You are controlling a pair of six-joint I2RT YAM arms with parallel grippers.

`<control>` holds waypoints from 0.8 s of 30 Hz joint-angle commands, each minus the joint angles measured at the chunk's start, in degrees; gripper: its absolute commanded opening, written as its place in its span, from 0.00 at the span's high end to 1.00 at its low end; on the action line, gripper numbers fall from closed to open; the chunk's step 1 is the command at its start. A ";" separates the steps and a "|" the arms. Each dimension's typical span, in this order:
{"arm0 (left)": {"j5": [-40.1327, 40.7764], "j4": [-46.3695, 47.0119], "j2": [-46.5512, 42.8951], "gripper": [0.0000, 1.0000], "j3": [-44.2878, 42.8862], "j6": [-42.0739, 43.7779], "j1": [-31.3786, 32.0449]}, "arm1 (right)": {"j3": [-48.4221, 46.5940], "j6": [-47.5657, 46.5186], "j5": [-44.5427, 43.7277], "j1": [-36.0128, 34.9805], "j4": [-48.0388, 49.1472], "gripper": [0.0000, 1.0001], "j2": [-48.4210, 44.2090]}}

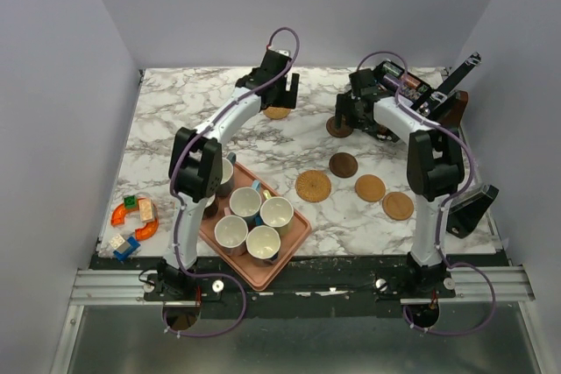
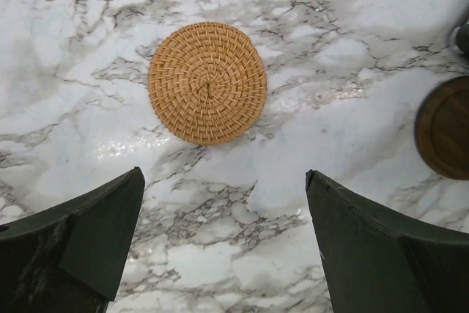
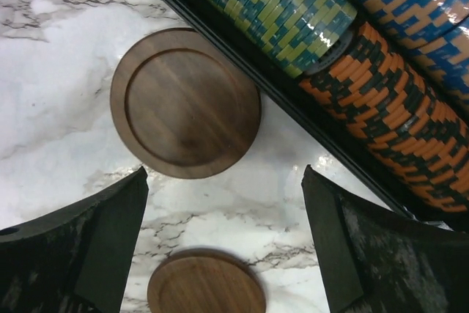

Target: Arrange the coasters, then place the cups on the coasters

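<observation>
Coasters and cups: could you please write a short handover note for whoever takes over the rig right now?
Left gripper: open, empty, poised by a woven coaster.
Right gripper: open, empty, poised by a dark coaster beside the chip case.
The other four coasters lie in a loose line on the table.
Cups sit on the pink tray, some hidden by the left arm; none on a coaster.
Left: finish arranging coasters, then place every cup.

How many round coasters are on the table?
6 coasters: one below the left gripper, one by the right gripper, four clustered right of the tray; none seems hidden.
</observation>
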State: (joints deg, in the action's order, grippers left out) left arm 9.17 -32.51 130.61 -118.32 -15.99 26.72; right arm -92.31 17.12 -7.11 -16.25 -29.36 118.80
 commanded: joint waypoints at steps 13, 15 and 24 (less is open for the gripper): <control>5.42 5.70 -21.53 0.01 23.48 -2.82 0.17 | -9.99 0.10 11.59 0.34 -5.26 0.32 10.30; 5.95 5.88 -22.85 0.01 25.41 -3.26 0.09 | -10.08 0.19 12.47 0.26 -5.35 0.34 10.75; 7.09 5.79 -25.84 0.01 30.52 -3.17 0.09 | -18.06 -1.65 13.44 -4.04 -9.74 0.35 15.75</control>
State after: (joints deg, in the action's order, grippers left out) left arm 14.09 -27.92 107.98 -89.01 -18.61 26.72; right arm -104.90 16.64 3.64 -17.08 -35.00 130.04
